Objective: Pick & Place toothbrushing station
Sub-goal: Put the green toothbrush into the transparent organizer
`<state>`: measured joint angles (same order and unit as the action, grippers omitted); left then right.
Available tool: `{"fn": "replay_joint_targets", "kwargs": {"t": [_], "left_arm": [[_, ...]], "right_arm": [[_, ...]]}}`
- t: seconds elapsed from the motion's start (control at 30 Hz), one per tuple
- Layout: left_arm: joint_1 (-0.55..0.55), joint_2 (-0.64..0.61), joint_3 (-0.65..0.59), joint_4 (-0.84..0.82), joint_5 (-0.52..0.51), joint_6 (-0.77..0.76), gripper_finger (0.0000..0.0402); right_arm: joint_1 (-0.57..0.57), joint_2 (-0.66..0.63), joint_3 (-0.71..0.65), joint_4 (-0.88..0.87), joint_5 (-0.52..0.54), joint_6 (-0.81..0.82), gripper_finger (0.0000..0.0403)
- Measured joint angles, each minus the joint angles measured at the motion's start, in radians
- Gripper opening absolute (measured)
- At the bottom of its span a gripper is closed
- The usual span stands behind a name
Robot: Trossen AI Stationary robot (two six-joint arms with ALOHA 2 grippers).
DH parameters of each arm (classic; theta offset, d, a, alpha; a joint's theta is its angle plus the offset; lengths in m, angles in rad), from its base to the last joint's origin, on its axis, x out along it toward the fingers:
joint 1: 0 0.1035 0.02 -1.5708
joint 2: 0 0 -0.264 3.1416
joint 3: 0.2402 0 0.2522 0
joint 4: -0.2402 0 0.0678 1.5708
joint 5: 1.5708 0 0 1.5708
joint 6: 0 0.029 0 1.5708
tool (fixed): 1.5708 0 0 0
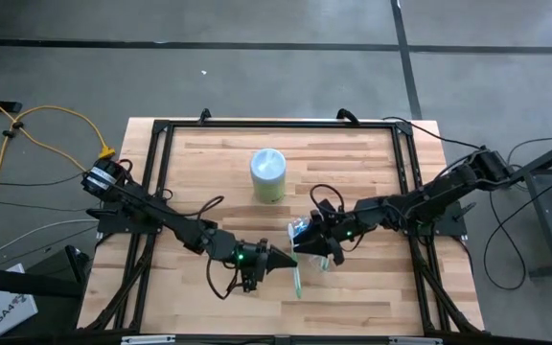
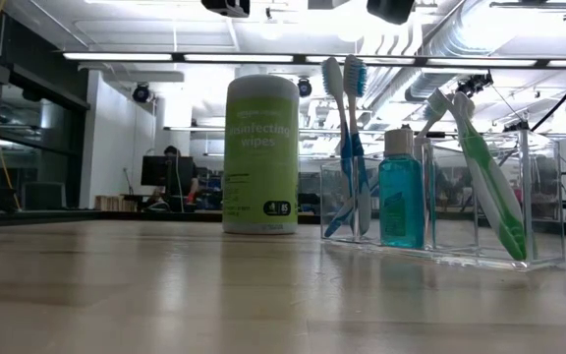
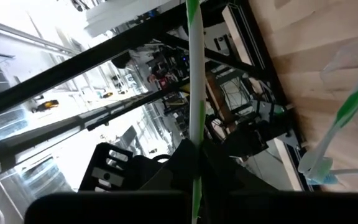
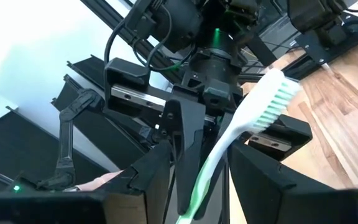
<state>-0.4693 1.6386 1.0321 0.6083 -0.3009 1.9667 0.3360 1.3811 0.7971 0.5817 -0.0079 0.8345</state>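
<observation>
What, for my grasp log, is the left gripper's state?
Shut: the left gripper clamps the green-white toothbrush handle between its fingers.

Wipes canister (image 1: 267, 175) mid-table, clear organizer (image 2: 440, 202) near grippers, bare wood table (image 1: 199, 163) elsewhere

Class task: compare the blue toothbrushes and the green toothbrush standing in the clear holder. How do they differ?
The blue toothbrushes stand almost upright as a pair; the green toothbrush leans steeply. Blue ones fill the clear holder's compartment nearest the wipes canister, green the farthest. All stand bristles up.
</observation>
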Motion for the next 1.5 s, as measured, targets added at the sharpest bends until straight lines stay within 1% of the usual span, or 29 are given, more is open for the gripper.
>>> {"fn": "replay_joint_targets", "kwargs": {"t": [0.47,0.63,0.7,0.8,1.07,1.33,1.5], "left_arm": [[0.005,0.0,0.002,-0.001,0.0,-0.002,0.0003],[0.018,0.0,0.002,-0.002,0.002,-0.003,0.0003],[0.023,0.0,0.002,-0.002,0.004,-0.003,0.0003],[0.024,0.0,0.002,-0.001,0.018,-0.003,0.0003],[0.024,-0.001,0.001,-0.008,0.038,0.009,0.0003],[0.022,-0.001,0.001,-0.011,0.038,0.095,0.0005],[0.02,0.0,0.0,-0.009,0.043,0.081,0.0017]], "right_arm": [[-0.051,0.0,0.0,0.027,-0.049,0.008,0.0152],[-0.058,0.0,0.0,0.027,-0.048,0.011,0.0149],[-0.058,0.0,0.0,0.027,-0.045,0.011,0.014],[-0.058,0.0,0.0,0.026,-0.045,0.01,0.0115],[-0.057,0.0,0.0,0.022,-0.051,-0.023,0.0017],[-0.076,0.0,0.0,0.023,-0.097,0.036,0.0008],[-0.076,-0.001,0.0,0.023,-0.101,0.037,0.0006]]}}
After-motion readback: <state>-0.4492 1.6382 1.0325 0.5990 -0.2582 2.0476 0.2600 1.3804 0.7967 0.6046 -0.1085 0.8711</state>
